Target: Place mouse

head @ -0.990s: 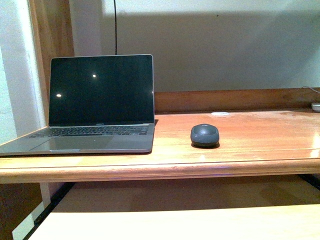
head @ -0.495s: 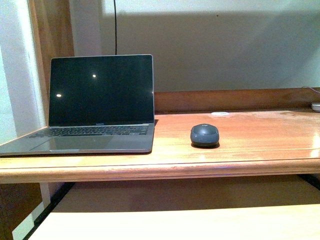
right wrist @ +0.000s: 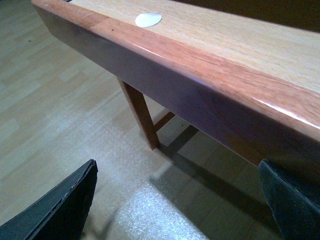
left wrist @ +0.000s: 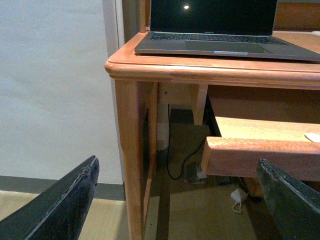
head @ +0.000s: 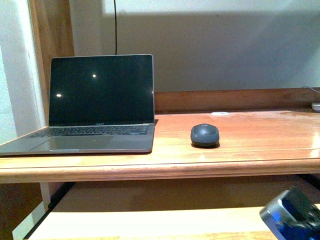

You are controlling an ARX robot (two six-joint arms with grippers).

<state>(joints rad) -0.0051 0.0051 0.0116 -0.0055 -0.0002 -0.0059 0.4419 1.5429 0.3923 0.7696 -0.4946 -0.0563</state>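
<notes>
Mouse (head: 204,135) first: it sits flat on the upper desk surface (head: 260,145), just right of the open laptop (head: 100,102) and apart from it, nothing touching it. That spot matches where it lay in the frames half a second and a second ago, so you can treat it as stationary.

What changes is at the lower right corner of the front view: a dark, boxy part of your right arm (head: 292,217) now pokes into frame over the lower pull-out shelf (head: 150,225), where moments ago there was only bare wood. I judge that as your right arm starting its rise toward the desk.

Your right gripper (right wrist: 175,205) shows both dark fingertips (right wrist: 60,210) at opposite edges of its wrist view, spread wide with nothing between them; it looks down past the edge of the shelf to the floor, with a small white disc (right wrist: 148,19) on the wood above. Your left gripper (left wrist: 180,200) is likewise spread and empty, hanging low beside the desk leg (left wrist: 131,150), with the laptop's front edge above it.

For the task, this probably means you're at the very start: the mouse is not yet grasped, and the right arm is well below and apart from it. You'll likely need to lift clear of the desk's front lip before reaching in.
</notes>
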